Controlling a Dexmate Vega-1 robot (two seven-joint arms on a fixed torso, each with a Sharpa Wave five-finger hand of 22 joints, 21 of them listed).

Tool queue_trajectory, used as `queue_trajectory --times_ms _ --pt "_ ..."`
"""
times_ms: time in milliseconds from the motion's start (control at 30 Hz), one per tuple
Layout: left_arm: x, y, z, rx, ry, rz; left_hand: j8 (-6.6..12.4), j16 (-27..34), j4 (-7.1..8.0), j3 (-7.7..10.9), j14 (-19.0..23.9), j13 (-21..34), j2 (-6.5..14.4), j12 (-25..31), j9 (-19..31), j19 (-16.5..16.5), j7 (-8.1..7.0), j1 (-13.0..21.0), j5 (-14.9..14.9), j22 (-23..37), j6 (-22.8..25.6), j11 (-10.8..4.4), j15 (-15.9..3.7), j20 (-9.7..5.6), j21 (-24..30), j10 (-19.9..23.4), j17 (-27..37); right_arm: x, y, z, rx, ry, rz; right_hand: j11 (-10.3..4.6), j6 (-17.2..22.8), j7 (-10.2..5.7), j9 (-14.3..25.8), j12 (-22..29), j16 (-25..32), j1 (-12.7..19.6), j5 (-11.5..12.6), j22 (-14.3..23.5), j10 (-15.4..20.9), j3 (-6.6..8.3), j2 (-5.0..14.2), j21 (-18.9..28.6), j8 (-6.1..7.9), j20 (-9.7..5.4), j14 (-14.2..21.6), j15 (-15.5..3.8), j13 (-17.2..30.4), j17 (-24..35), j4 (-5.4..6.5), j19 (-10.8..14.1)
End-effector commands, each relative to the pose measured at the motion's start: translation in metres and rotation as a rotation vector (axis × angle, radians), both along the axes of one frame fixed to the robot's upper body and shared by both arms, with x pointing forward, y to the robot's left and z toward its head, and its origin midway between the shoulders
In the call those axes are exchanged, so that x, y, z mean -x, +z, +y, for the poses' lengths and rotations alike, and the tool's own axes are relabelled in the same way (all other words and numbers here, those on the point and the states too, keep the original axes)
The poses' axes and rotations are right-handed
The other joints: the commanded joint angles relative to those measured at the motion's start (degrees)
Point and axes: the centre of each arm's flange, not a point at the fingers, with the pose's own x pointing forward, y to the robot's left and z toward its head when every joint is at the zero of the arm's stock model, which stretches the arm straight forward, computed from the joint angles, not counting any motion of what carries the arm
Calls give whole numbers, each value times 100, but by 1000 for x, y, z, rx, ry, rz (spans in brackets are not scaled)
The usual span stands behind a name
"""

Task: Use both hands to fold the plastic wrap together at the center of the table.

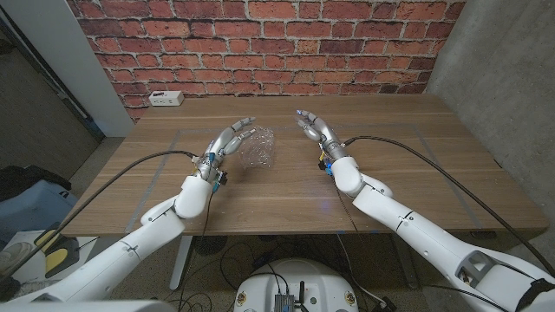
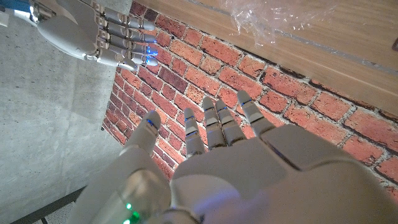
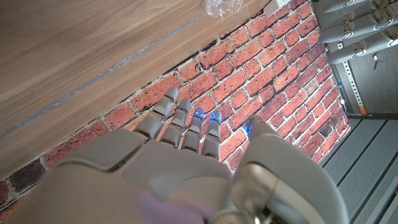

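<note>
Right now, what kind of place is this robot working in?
Probably an indoor lab or workshop: a wooden table against a brick wall, a power strip, and cables trailing under the table.

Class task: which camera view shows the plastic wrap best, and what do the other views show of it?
The head view: the whole crumpled plastic wrap lies on the table between the left hand and right hand. The left wrist view catches part of it; the right wrist view only a corner.

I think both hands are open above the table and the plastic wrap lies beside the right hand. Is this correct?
Not quite. In the head view the plastic wrap lies beside the left hand, not the right hand. Both hands are indeed open above the table.
</note>
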Motion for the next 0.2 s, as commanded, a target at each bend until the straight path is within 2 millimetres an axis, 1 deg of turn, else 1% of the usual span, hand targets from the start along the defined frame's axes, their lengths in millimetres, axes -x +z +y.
queue_trajectory --times_ms 33,200 --pt "-17 14 6 -78 -86 36 -5 18 12 -23 -16 -11 9 16 -4 -18 -6 -62 -13 20 -10 -17 14 3 -13 -20 7 29 -10 -35 -85 -198 -53 14 66 17 8 53 25 -43 -7 13 105 1 -57 18 8 22 90 -255 17 0 -36 34" --pt "-25 18 -2 -103 -98 86 -1 33 29 -15 -14 -41 48 28 -7 -22 24 -70 -14 22 -53 -4 17 25 -29 -33 5 49 -21 -45 -180 -230 -133 13 92 14 8 40 -14 -68 -3 12 121 10 -45 -18 -1 38 42 -254 18 -10 -30 -35"
